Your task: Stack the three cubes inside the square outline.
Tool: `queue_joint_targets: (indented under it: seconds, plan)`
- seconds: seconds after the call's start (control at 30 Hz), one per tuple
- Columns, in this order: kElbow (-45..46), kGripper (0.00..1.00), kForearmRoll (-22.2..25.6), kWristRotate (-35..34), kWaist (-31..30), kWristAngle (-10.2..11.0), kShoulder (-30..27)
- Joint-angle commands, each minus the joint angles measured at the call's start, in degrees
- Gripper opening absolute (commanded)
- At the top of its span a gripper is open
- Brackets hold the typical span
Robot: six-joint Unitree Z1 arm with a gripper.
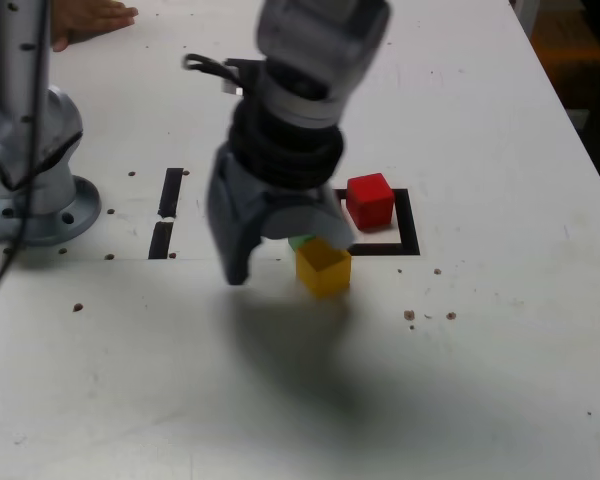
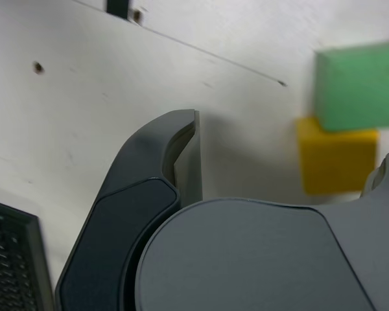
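Open, empty claw [image 1: 280,245] hovers at the yellow cube [image 1: 323,268], green cube [image 2: 360,87] adjoining. Red cube [image 1: 370,200] sits in the outline [image 1: 408,225]. Next: grasp one, probably yellow, and stack it on red.

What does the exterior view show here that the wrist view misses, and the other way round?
Only the exterior view shows the red cube inside the square outline, the arm's base, and a person's hand resting at the table's far edge. Only the wrist view shows most of the green cube; in the exterior view just a sliver peeks out behind the gripper. Both show the open gripper near the yellow cube, holding nothing, one short black strip, and the white table.
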Motion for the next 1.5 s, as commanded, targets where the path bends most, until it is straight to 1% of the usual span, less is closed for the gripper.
queue_joint_targets:
  seconds: [0.0,0.1,0.23,0.33,0.57,0.63,0.77,0.9,1.07,1.3,1.47]
  plan:
    - [-2.02,1.0,-0.04,0.2,0.08,0.42,0.47]
    - [-2.88,1.0,-0.88,0.53,0.08,0.0,1.04]
    - [-1.91,1.0,-4.55,2.87,0.38,-1.97,3.13]
    - [-1.05,1.0,-6.47,4.37,0.7,-2.8,4.28]
    - [-0.02,0.99,-6.7,4.64,0.99,-2.9,5.33]
    - [-0.05,0.99,-6.7,4.67,1.09,-2.57,5.74]
    - [0.05,0.97,-6.74,4.83,1.83,-1.26,6.14]
    - [0.72,0.94,-7.77,5.69,2.78,-0.01,6.14]
    - [0.6,0.88,-9.21,6.63,3.22,2.17,6.24]
    - [0.59,0.81,-9.29,7.93,3.76,2.19,6.28]
    - [0.52,0.71,-9.04,8.65,4.03,2.16,6.36]
